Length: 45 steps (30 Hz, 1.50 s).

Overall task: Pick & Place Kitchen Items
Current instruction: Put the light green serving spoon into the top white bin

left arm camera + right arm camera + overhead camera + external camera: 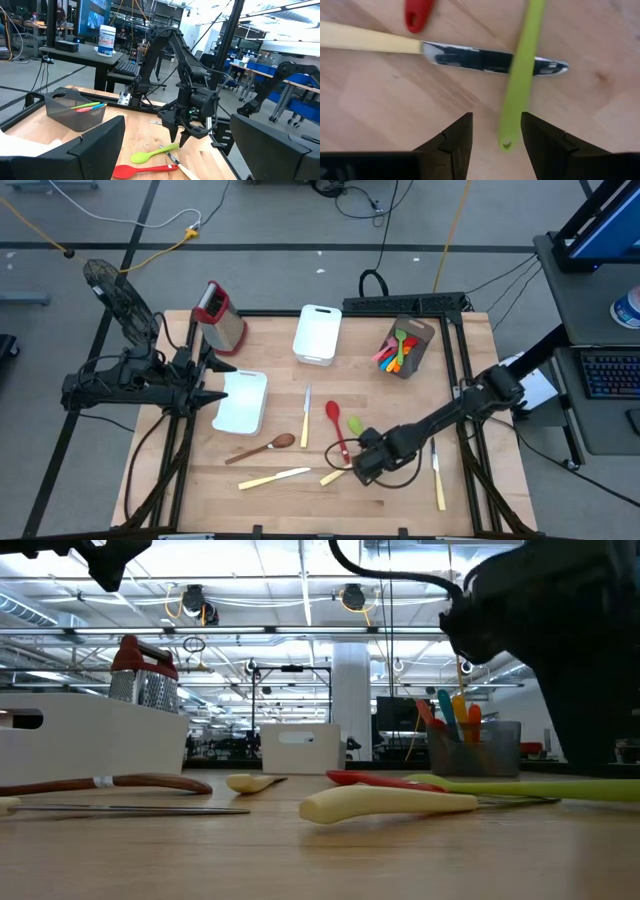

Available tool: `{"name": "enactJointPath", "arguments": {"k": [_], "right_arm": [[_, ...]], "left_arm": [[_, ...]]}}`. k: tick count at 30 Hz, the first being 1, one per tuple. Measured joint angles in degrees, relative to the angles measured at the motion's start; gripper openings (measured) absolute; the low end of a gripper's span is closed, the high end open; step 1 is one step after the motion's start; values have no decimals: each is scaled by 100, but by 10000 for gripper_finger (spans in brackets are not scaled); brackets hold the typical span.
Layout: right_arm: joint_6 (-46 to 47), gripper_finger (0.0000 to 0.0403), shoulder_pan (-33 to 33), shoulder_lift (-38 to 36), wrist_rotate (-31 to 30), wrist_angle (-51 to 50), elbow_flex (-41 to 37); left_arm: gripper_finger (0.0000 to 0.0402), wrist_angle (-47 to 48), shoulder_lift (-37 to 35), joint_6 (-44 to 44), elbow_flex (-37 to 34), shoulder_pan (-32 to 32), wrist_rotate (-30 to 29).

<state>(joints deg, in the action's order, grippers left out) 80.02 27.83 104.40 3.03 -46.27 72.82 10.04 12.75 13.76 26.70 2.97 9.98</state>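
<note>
A green spoon (pixel 520 75) lies on the table with its handle across the blade of a cream-handled knife (pixel 470 56). A red spoon (pixel 335 425) lies beside them. My right gripper (pixel 495 122) points down just above the table and is open. Its fingers stand on either side of the green handle's free end (pixel 506 144) without touching it. In the left wrist view the right gripper (pixel 180 136) hangs above the green spoon (pixel 150 156). My left gripper (pixel 212 395) waits open and level at the table's left side.
A wooden spoon (pixel 262 447) and other cream-handled knives (pixel 272 477), (pixel 305 415), (pixel 437 475) lie around. Two white tubs (pixel 318 333), (pixel 242 400), a red-topped grater (pixel 220 315) and a holder with coloured utensils (pixel 405 345) stand farther back.
</note>
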Motion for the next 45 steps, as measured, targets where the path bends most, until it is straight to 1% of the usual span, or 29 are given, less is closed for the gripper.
{"name": "enactJointPath", "arguments": {"k": [6, 8, 11, 17, 19, 23, 26, 39, 45], "right_arm": [[111, 158, 0, 50, -47, -244, -2], [172, 159, 0, 50, -156, -253, -2], [183, 162, -12, 49, -158, -232, -16], [269, 163, -13, 48, -145, -157, -269], [290, 161, -13, 50, -138, -87, -355], [194, 160, -13, 47, 17, 494, -586], [180, 160, -11, 20, 14, 711, -717], [174, 160, -46, 24, -4, 814, -844], [-117, 160, -75, 31, 7, 821, -850]], "left_arm": [[367, 2, 0, -1, 0, 2, 0], [367, 0, 0, -2, 0, -1, 0], [367, 0, 0, -2, 0, 0, 0], [367, 0, 0, -2, 0, 0, 0], [367, 0, 0, -4, 0, 1, 0], [367, 0, 0, -4, 0, 0, 0], [367, 0, 0, -4, 0, 0, -2], [367, 0, 0, -4, 0, -1, -2], [367, 0, 0, -4, 0, 2, -2]]}}
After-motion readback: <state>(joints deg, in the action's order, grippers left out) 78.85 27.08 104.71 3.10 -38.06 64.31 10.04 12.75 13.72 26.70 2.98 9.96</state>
